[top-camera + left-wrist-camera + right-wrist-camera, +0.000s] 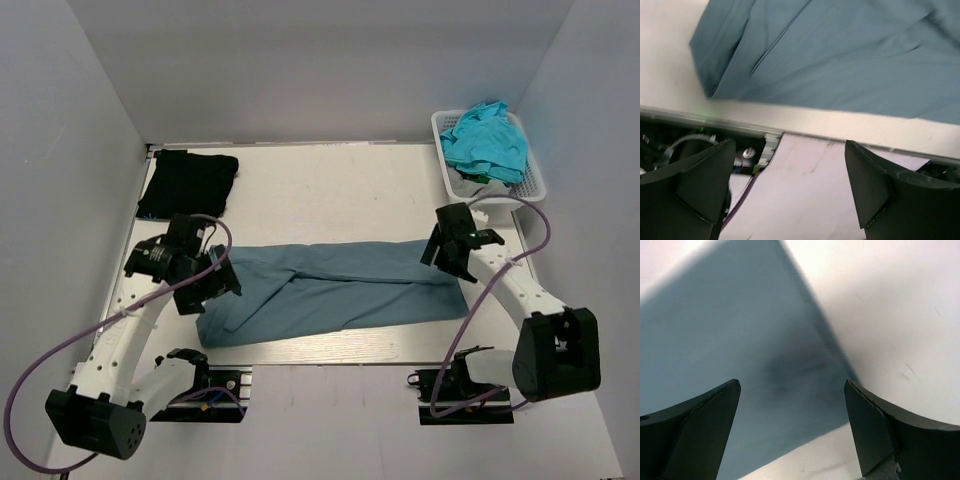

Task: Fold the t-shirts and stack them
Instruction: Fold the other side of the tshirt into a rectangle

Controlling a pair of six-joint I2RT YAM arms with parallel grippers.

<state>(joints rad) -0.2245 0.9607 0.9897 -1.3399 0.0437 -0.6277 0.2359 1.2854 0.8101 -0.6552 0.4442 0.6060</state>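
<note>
Grippers both hung wide open with nothing in them, the left gripper over one end of the blue shirt, the right gripper over the other. It lay mid-table as a long strip, its long axis running left to right; couldn't tell which end was the collar. For the crosswise fold I'd pinch every layer at an end and carry it over flat, edges matched.

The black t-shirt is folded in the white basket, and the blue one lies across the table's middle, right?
No. The top external view shows the black t-shirt folded at the far left of the table, not in the white basket; the blue one does lie across the middle.
</note>
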